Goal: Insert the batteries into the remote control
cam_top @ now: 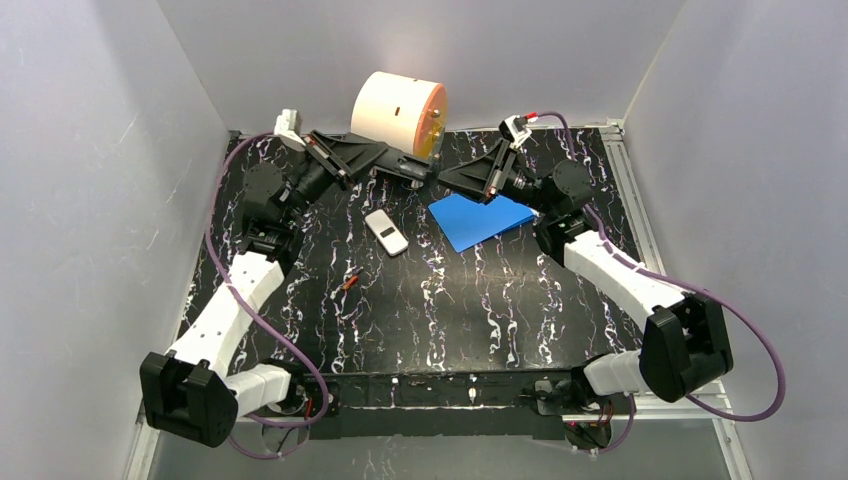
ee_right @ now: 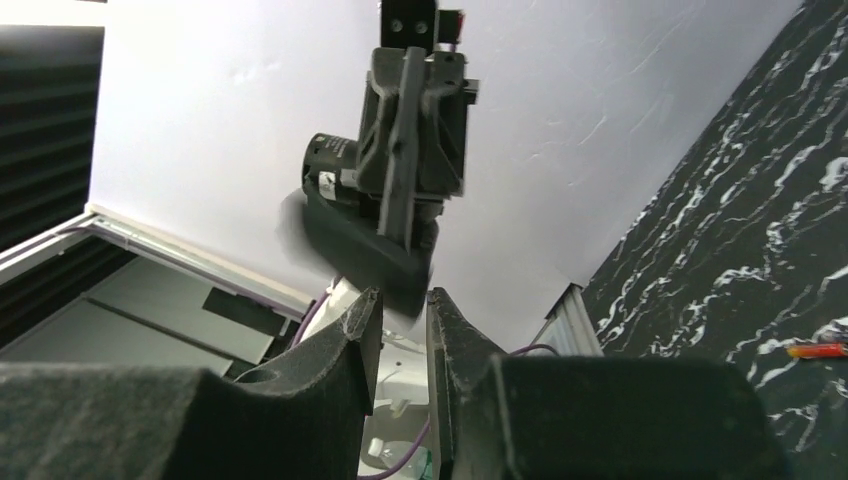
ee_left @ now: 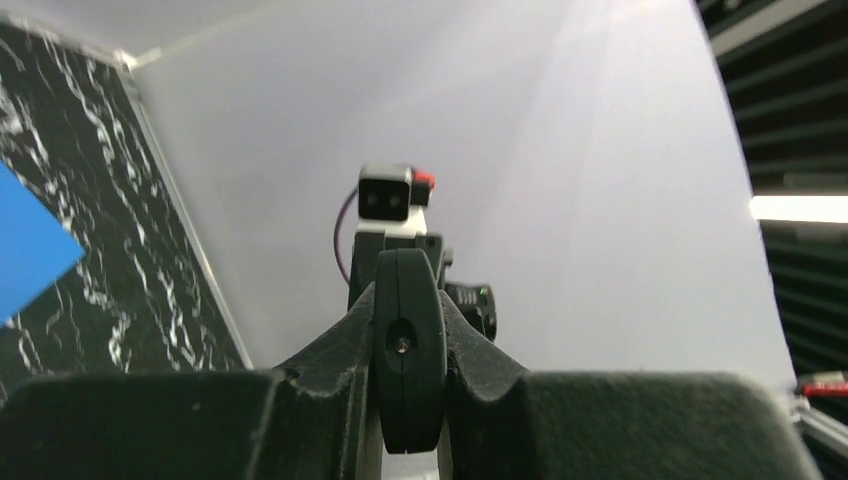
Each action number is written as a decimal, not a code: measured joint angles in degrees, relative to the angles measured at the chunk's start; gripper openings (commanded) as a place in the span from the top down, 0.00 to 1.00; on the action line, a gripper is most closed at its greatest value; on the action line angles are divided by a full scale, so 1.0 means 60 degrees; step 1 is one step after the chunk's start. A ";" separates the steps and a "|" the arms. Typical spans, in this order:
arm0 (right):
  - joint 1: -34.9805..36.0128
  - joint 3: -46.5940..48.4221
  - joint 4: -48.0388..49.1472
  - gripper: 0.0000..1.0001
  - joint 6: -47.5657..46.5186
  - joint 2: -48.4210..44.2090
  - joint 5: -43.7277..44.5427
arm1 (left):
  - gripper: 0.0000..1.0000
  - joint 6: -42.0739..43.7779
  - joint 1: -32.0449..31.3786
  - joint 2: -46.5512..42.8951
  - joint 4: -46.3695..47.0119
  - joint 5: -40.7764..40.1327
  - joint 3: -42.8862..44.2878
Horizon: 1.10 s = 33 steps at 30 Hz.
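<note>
**Asker:** What is laid out, and where are the task's things?

**Describer:** Everything sits on a black, white-veined bench [cam_top: 500,310]. At its far edge lies a large cream roll [cam_top: 395,110] with an orange end. Near it is a blue sheet [cam_top: 478,220], and left of that a white remote [cam_top: 386,232] lies flat. A black remote [ee_right: 365,245] [cam_top: 420,172] is off the bench, raised at the far middle and clenched in the left hand. The right hand [ee_right: 405,320] faces it, fingers a narrow slit apart with the remote's end at that slit. Whether it is gripping, I cannot tell. An orange-red battery [cam_top: 349,281] lies on the bench nearer the arms, well apart from both hands.

**Asker:** How would they handle?

**Describer:** Judging by looks, the black remote is light, stiff plastic with a smooth shell that is apt to slip. It is best pinched across its long edges near mid-length, leaving the battery bay clear. The battery is tiny, hard, smooth and round, so it will likely roll. Take it across the middle of the barrel, with fingertips low to the bench.

**Asker:** And the counts?

**Describer:** There is one bench, one roll, one sheet, two remotes and two hands. I count one battery for certain. A second, dark one I cannot pick out against the black bench.
</note>
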 measured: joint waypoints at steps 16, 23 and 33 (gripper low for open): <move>-0.0011 -0.0240 -0.0867 0.56 -0.0044 -0.0109 0.0346 | 1.00 0.0266 0.0197 -0.0149 0.0328 -0.0652 -0.0670; -0.0120 -0.0426 -0.4105 0.54 -0.2331 -0.0262 0.0353 | 1.00 0.2069 0.0204 -0.0382 -0.1275 -0.0871 -0.0943; 0.0036 -0.0062 -0.7777 0.52 -0.6728 -0.0146 0.1038 | 1.00 0.4801 0.0255 -0.1129 -0.4969 -0.1781 -0.0667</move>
